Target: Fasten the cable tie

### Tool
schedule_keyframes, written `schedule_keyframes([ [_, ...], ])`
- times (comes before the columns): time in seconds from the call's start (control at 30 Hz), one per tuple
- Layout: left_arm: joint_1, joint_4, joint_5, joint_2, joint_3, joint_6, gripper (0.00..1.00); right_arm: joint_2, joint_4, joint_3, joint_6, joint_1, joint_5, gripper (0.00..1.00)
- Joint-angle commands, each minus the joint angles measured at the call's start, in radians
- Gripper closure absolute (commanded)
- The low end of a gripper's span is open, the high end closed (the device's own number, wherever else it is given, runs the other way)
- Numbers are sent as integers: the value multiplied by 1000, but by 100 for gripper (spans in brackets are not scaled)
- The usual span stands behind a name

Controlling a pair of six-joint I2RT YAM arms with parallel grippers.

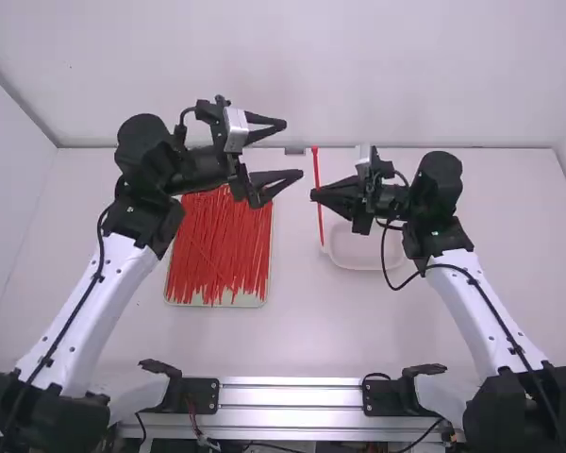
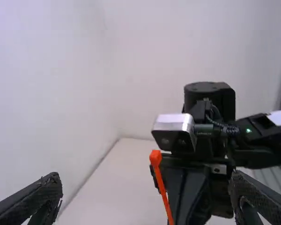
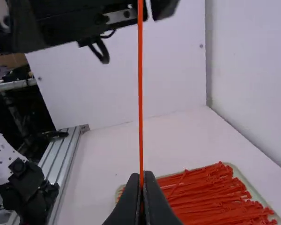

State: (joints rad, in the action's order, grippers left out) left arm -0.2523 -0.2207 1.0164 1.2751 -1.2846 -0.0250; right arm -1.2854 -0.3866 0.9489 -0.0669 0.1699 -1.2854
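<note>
A single red cable tie (image 1: 318,203) stands roughly upright above the table, and my right gripper (image 1: 316,194) is shut on it partway along its length. In the right wrist view the tie (image 3: 140,93) rises straight from my right gripper (image 3: 141,187). My left gripper (image 1: 291,149) hangs open and wide just left of the tie's upper end, with nothing between its fingers (image 2: 37,199). The left wrist view faces the right gripper (image 2: 192,187) and the tie's head end (image 2: 155,158).
A tray (image 1: 217,300) heaped with several red cable ties (image 1: 219,243) lies under the left arm, with the ties (image 3: 215,192) also in the right wrist view. A white dish (image 1: 363,255) sits below the right gripper. White walls close off the back and the sides.
</note>
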Motion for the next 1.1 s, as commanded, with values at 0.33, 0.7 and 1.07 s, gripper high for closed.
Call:
schedule_keyframes([
  [0.33, -12, -144, 175, 53, -33, -198, 16, 23, -145, 34, -95, 26, -23, 100],
  [0.7, -33, -201, 201, 54, -32, -263, 47, 23, -206, 34, -147, 93, 29, 100],
  [1.07, -43, -220, 199, 54, -17, -268, 85, 23, -238, 34, -198, 92, 30, 100],
])
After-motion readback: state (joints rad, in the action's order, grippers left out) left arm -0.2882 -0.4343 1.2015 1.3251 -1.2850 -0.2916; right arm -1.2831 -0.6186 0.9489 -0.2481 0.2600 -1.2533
